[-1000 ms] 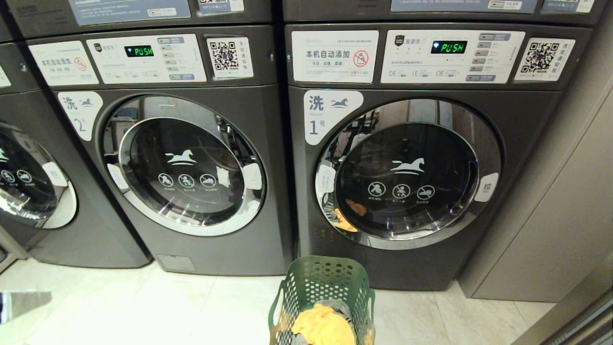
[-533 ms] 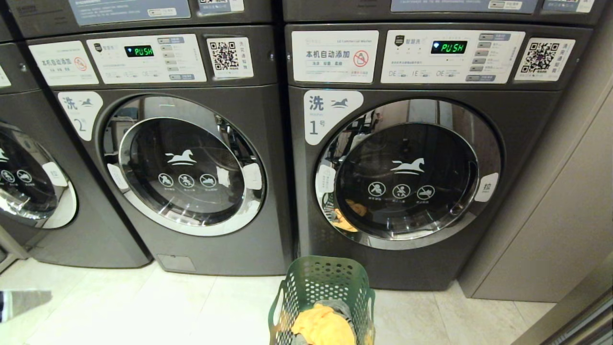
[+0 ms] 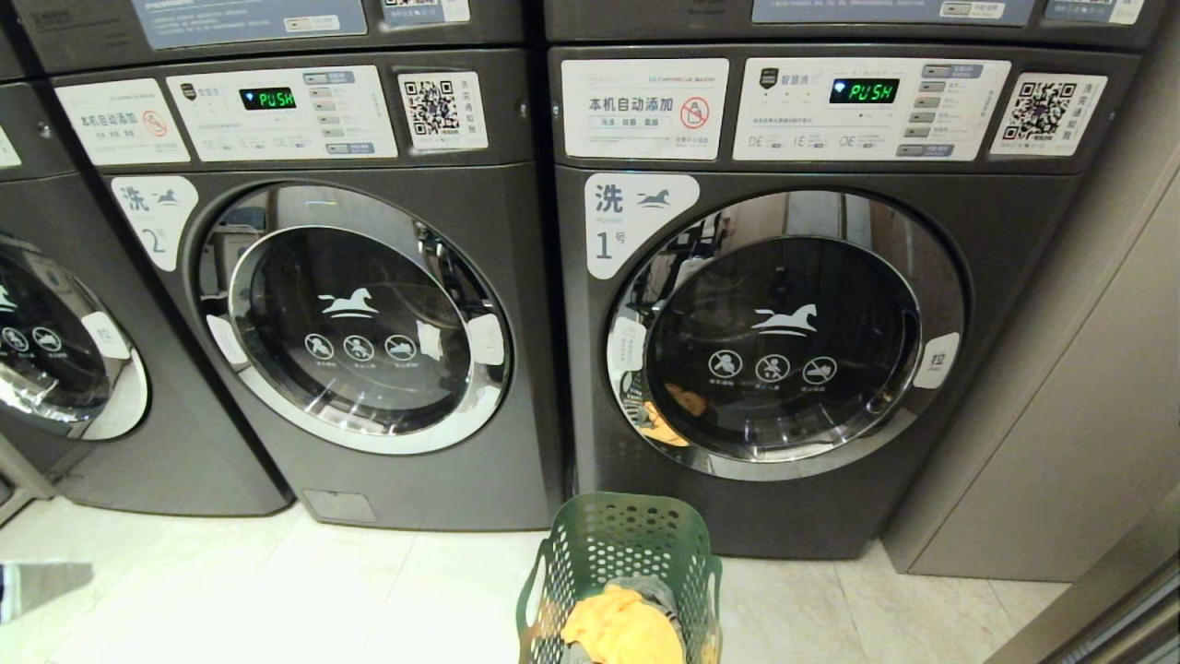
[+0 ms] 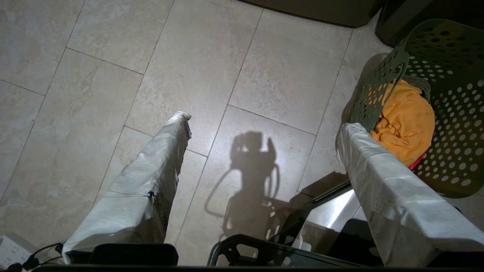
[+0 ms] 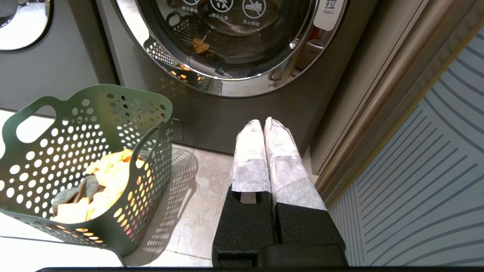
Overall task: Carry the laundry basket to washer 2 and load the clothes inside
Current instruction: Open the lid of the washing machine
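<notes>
The dark green laundry basket (image 3: pixel 619 553) stands on the floor in front of the washer labelled 1, with yellow clothes (image 3: pixel 619 629) and grey ones inside. Washer 2 (image 3: pixel 364 318) is the neighbouring machine to the left, and its round door is shut. My left gripper (image 4: pixel 264 122) hangs open over bare tiles, holding nothing, with one finger close beside the basket (image 4: pixel 453 124) and its yellow clothes (image 4: pixel 406 121). My right gripper (image 5: pixel 261 122) is shut and empty, low in front of washer 1, to the right of the basket (image 5: pixel 94 151).
Washer 1 (image 3: pixel 784 350) rises directly behind the basket, its door shut. A third washer (image 3: pixel 55 350) shows at the far left. A beige wall panel (image 3: pixel 1060 415) closes the right side. Pale floor tiles (image 3: pixel 277 590) stretch before washer 2. My base frame (image 4: pixel 264 249) sits below the left gripper.
</notes>
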You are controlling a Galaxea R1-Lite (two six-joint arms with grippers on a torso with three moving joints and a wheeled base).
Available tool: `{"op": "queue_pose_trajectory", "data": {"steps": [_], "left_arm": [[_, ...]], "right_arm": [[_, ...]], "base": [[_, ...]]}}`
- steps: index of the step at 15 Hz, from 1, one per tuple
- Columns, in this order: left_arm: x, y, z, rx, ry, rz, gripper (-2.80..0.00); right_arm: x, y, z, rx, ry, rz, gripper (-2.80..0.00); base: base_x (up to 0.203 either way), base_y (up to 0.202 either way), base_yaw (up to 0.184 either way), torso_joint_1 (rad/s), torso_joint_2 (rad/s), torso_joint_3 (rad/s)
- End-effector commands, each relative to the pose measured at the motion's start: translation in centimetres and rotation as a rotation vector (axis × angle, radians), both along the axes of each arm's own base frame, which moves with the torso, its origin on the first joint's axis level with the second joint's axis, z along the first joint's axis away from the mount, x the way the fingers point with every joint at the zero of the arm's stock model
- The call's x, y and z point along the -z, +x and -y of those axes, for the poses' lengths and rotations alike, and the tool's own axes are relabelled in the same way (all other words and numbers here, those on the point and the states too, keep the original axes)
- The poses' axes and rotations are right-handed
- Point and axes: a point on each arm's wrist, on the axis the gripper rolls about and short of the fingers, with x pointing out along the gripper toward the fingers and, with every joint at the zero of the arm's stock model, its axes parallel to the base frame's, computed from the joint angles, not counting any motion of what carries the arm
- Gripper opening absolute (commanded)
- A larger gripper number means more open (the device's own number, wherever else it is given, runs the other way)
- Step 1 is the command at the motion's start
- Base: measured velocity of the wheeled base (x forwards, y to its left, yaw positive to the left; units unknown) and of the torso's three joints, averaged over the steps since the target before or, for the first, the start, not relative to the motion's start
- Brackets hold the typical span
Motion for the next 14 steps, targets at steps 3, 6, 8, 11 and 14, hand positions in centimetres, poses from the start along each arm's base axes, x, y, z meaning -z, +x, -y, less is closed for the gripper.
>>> {"op": "queue_pose_trajectory", "data": {"steps": [3, 6, 8, 11, 14], "left_arm": [[0.04, 0.17, -0.03, -0.004, 0.001, -0.009, 0.00], [0.06, 0.25, -0.02, -0.003, 0.000, -0.011, 0.00], [0.06, 0.25, -0.02, -0.004, 0.001, -0.011, 0.00], [0.04, 0.18, -0.02, -0.004, 0.002, -0.009, 0.00], [0.08, 0.17, -0.02, -0.004, 0.001, -0.011, 0.00]], "right_arm": [[0.01, 0.00, 0.00, -0.003, -0.004, 0.000, -2.80], [0.01, 0.01, 0.00, -0.003, -0.005, -0.002, -2.80], [0.01, 0.00, 0.00, -0.003, -0.005, 0.000, -2.80], [0.01, 0.01, 0.00, -0.003, -0.005, -0.002, -2.80], [0.01, 0.01, 0.00, -0.003, -0.006, -0.002, -2.80]], "base": [[0.000, 0.000, 0.000, 0.000, 0.00, 0.000], [0.000, 0.000, 0.000, 0.000, 0.00, 0.000], [0.000, 0.000, 0.000, 0.000, 0.00, 0.000], [0.000, 0.000, 0.000, 0.000, 0.00, 0.000], [0.000, 0.000, 0.000, 0.000, 0.00, 0.000]]}}
